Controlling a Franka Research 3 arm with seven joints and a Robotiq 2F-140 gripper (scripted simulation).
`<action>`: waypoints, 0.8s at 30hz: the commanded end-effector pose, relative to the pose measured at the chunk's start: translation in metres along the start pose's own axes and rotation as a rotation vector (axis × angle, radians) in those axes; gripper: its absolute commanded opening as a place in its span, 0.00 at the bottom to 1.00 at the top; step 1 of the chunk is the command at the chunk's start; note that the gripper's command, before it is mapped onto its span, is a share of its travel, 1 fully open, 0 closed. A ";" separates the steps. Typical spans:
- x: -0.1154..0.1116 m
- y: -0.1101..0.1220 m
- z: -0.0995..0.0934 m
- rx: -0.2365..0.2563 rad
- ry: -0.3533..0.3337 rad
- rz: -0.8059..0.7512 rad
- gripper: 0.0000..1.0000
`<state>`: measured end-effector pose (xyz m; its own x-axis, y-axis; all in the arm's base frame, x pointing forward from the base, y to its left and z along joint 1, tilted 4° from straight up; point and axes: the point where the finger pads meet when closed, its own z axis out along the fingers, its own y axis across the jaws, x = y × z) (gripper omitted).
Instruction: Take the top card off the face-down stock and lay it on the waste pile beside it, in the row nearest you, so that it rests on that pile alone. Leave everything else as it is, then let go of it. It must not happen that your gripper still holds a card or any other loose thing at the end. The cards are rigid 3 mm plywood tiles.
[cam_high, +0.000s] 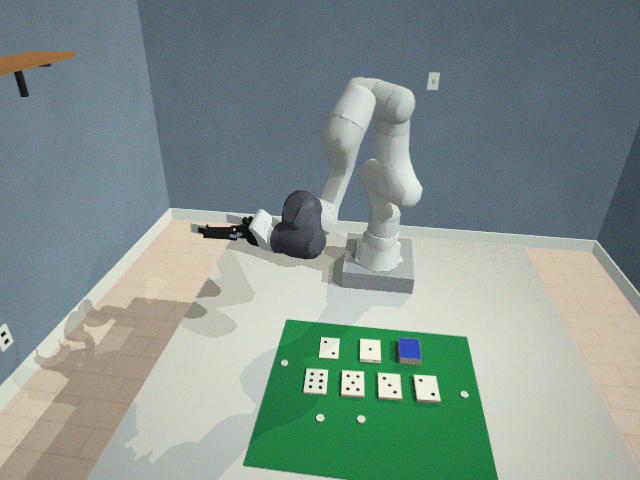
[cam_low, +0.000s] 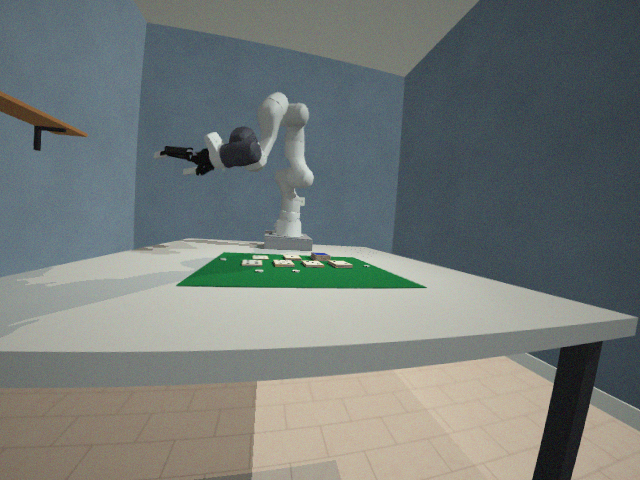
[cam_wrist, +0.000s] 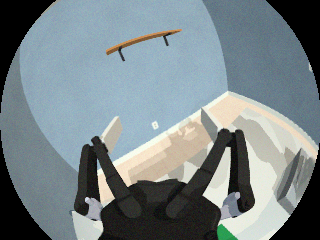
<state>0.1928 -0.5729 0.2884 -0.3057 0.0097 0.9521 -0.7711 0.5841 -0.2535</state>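
The face-down stock (cam_high: 409, 350) is a blue-backed stack on the green mat (cam_high: 372, 403), at the right end of the row nearest the arm's base. Beside it to the left lies the face-up waste pile (cam_high: 370, 350), and further left another face-up card (cam_high: 329, 347). The stock also shows in the exterior view (cam_low: 321, 255). My gripper (cam_high: 204, 230) (cam_low: 162, 157) is open and empty. It is held high in the air, far to the left of the mat, pointing at the wall. The wrist view shows its fingers spread wide (cam_wrist: 160, 127) with nothing between them.
A row of several face-up cards (cam_high: 372, 385) lies on the mat's far side from the base. Small white discs (cam_high: 320, 417) lie around the cards. The arm's base (cam_high: 379, 268) stands behind the mat. A wooden shelf (cam_high: 31, 62) hangs on the left wall.
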 end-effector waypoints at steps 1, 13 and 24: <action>0.000 0.000 0.000 0.000 0.000 0.000 1.00; 0.000 0.000 0.000 0.000 0.000 0.000 1.00; -0.070 0.026 -0.068 -0.070 -0.262 0.099 1.00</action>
<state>0.2036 -0.5402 0.2582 -0.3788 -0.0571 0.9237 -0.7408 0.6170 -0.2656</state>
